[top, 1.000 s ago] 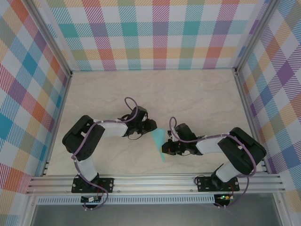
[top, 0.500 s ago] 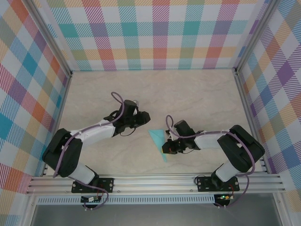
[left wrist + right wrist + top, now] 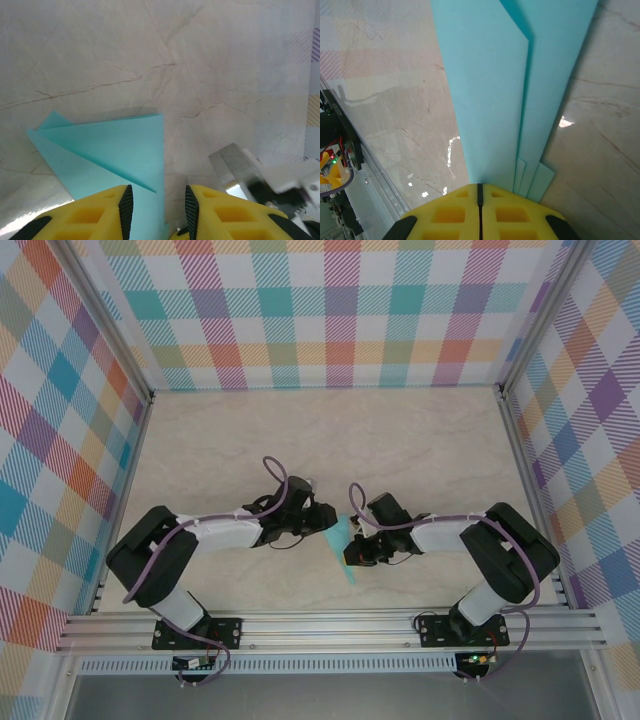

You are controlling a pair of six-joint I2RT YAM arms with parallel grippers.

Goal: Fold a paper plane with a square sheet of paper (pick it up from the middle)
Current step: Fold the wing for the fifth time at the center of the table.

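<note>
The right gripper (image 3: 480, 186) was clenched on the folded teal paper (image 3: 490, 90), whose layers fanned out from its fingers. The left gripper (image 3: 156, 200) was parted, straddling the paper's edge, where a diagonal crease showed. Seen from above, both forearms lay low over the table (image 3: 400, 440), meeting at the paper

On the table (image 3: 420, 440) — paper plane (image 3: 343, 539) between left tool (image 3: 322, 521) and right tool (image 3: 352, 551)

Pale veined table (image 3: 420, 440) lies beneath folded teal paper (image 3: 341, 537).
</note>
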